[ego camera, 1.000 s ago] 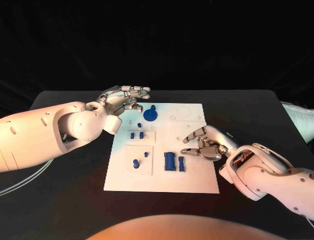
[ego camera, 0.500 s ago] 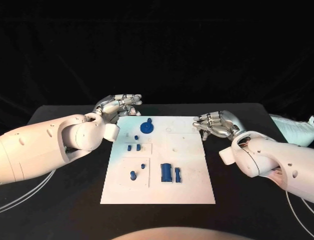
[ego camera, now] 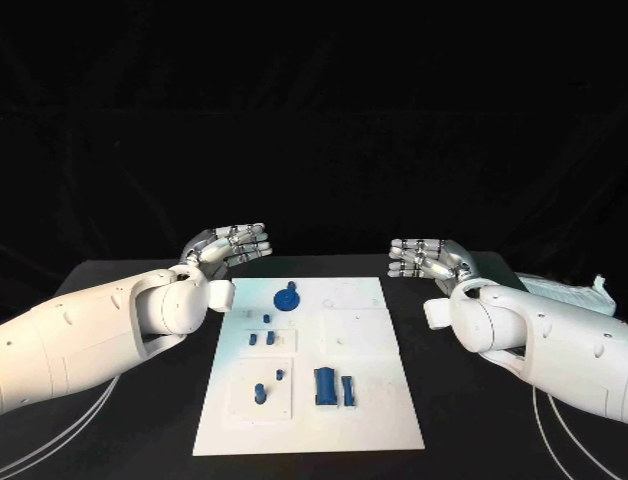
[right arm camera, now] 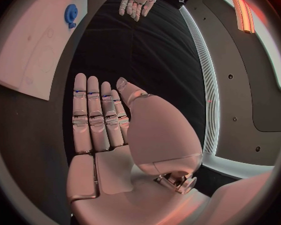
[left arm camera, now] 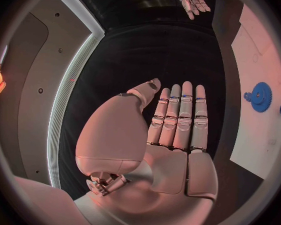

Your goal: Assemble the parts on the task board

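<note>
Hands are up off the table, one on each side of the board [ego camera: 314, 420]; left hand [ego camera: 231, 246] is flat with fingers straight, holding nothing; right hand [ego camera: 427, 258] is the same; blue parts sit on the board: a round gear [ego camera: 287, 297] near the far end, a block [ego camera: 326, 385] nearer.

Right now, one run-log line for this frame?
left hand: open, raised | right hand: open, raised | task board: untouched | blue gear: on board
</note>
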